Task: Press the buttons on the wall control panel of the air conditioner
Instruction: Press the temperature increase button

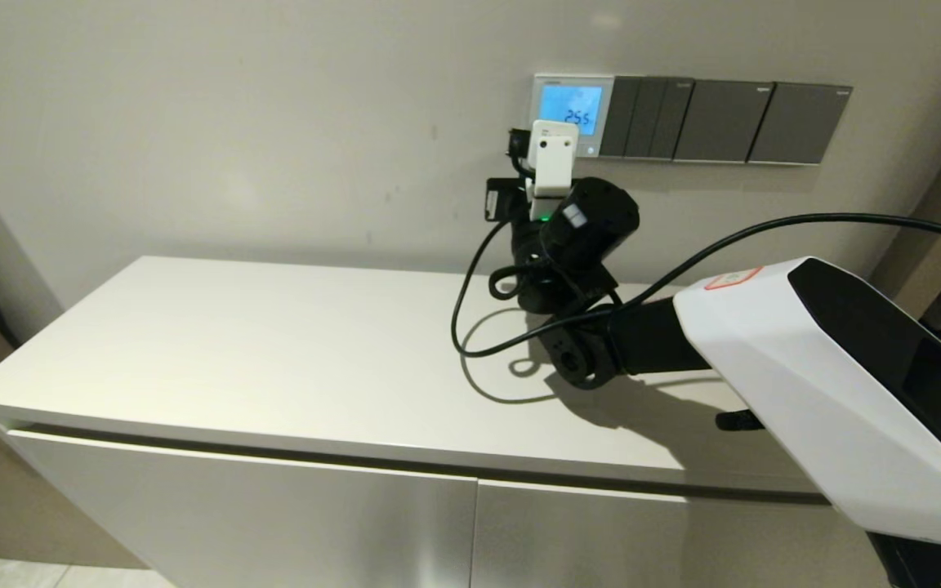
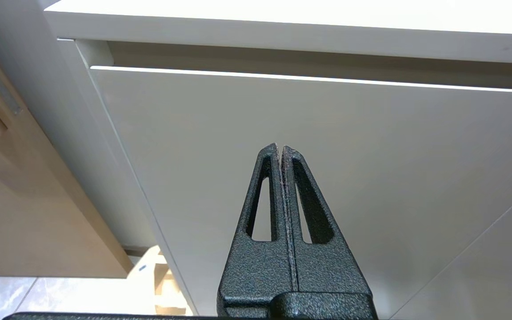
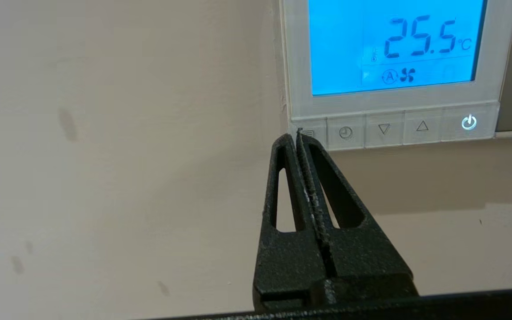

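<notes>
The small square white plastic wall control panel [image 3: 398, 75] glows blue, reading 25.5 °C. The right gripper [image 3: 299, 138], fingers pressed together into one point, sits at the leftmost of the pale buttons [image 3: 384, 130] along the panel's lower edge, apparently touching it. Push straight in, gently (no sideways slip onto the wall). The left gripper [image 2: 280, 149], likewise closed and empty, hangs far below the panel.

A home room: white cabinet [image 1: 274, 359] under wall thermostat [image 1: 573, 114] and grey switch plates [image 1: 724, 121]
</notes>
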You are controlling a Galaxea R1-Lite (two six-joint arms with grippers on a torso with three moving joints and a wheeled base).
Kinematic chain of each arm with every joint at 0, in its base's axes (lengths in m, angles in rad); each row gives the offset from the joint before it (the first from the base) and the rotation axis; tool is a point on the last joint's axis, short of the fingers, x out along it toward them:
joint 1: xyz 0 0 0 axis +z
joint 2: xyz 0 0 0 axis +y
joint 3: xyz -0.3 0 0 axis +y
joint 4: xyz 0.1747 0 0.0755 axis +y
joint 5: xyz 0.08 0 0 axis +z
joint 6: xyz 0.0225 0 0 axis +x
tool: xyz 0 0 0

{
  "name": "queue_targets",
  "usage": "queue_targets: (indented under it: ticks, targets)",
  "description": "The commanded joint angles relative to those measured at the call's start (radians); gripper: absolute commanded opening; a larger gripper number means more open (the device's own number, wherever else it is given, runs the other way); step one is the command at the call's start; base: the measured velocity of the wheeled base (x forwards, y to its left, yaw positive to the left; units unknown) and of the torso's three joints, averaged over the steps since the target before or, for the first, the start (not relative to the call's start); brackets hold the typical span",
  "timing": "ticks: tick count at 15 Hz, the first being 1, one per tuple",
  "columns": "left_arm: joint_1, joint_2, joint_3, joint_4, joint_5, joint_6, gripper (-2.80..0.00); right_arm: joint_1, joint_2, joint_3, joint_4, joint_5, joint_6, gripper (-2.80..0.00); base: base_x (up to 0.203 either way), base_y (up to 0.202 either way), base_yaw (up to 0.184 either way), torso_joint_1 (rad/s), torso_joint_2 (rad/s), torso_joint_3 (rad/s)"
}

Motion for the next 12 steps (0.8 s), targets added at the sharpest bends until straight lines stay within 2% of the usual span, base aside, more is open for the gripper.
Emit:
queue_targets:
  ticks: [1, 12]
  targets:
    - [0.0, 0.0, 0.0, 0.0, 0.0, 0.0, -2.8, 0.003, -0.008, 0.009, -0.011, -0.004, -0.002, -2.8, 0.0, 0.0, 0.0, 0.0, 0.0, 0.0]
    - [0.0, 0.0, 0.0, 0.0, 0.0, 0.0, -2.8, 0.004, -0.025, 0.031, -0.019, -0.005, -0.002, -2.8, 0.0, 0.0, 0.0, 0.0, 0.0, 0.0]
